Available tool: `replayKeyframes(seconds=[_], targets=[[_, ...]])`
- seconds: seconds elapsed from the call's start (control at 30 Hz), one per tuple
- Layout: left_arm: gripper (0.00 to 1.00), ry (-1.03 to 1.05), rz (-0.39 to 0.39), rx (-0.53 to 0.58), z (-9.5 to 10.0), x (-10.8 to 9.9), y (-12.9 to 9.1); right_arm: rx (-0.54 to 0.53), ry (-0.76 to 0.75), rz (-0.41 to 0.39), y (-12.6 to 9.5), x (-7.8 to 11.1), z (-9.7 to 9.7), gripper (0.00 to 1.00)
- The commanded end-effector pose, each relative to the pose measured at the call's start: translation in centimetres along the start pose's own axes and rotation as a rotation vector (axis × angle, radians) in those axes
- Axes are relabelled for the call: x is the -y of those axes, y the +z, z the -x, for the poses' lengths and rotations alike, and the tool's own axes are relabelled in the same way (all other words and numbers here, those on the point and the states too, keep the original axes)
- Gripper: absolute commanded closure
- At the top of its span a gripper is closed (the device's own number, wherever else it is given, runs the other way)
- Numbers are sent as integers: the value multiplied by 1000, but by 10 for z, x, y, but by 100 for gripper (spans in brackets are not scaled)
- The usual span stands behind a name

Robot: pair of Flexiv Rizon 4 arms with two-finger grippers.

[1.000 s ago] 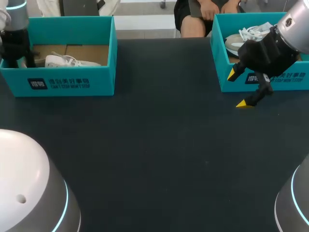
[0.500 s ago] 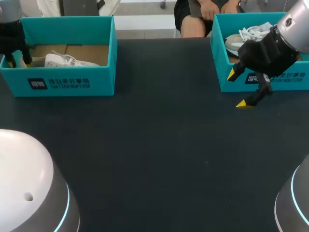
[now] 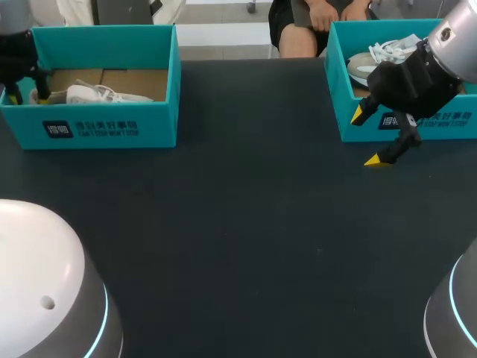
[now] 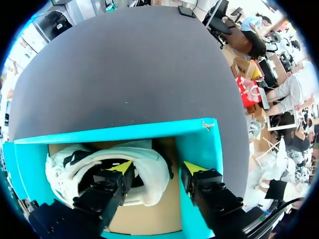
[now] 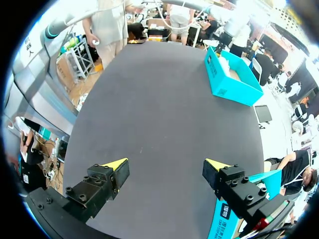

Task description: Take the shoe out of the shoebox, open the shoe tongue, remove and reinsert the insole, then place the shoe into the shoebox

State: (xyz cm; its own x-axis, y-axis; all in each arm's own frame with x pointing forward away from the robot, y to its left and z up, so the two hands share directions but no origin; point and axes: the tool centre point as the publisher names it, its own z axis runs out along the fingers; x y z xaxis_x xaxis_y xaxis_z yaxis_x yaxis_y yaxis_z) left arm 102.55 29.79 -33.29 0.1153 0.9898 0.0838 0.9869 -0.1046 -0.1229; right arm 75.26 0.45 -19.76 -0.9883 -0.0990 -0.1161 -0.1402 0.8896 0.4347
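Black table (image 3: pixel 246 224), box (image 3: pixel 156 123) at 10 o'clock: our left claw (image 4: pixel 158 168) is open astride the shoe (image 4: pixel 149 184) heel, and we're lifting it away, leaving the shoe.

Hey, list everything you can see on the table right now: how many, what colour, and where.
table: one, black, under everything.
left shoebox: one, teal, far left.
right shoebox: one, teal, far right.
left sneaker: one, white, inside left shoebox.
right sneaker: one, white, inside right shoebox.
left end effector: one, black, yellow tips, open, one finger in left sneaker's opening.
right end effector: one, black, yellow tips, open, before right shoebox.
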Motion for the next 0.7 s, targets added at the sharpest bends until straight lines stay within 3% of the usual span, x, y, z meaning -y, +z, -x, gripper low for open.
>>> replayKeyframes(seconds=[0.03, 0.1, 0.4, 0.7], targets=[[22, 6, 5, 6, -2, 5, -4, -1, 1, -3, 1, 0, 1, 0], [16, 6, 8, 16, -2, 6, -7, -1, 1, -3, 1, 0, 1, 0], [16, 14, 40, 60, -3, 10, -31, -1, 1, -3, 1, 0, 1, 0], [17, 3, 92, 117, -7, 23, -79, -1, 1, -3, 1, 0, 1, 0]])
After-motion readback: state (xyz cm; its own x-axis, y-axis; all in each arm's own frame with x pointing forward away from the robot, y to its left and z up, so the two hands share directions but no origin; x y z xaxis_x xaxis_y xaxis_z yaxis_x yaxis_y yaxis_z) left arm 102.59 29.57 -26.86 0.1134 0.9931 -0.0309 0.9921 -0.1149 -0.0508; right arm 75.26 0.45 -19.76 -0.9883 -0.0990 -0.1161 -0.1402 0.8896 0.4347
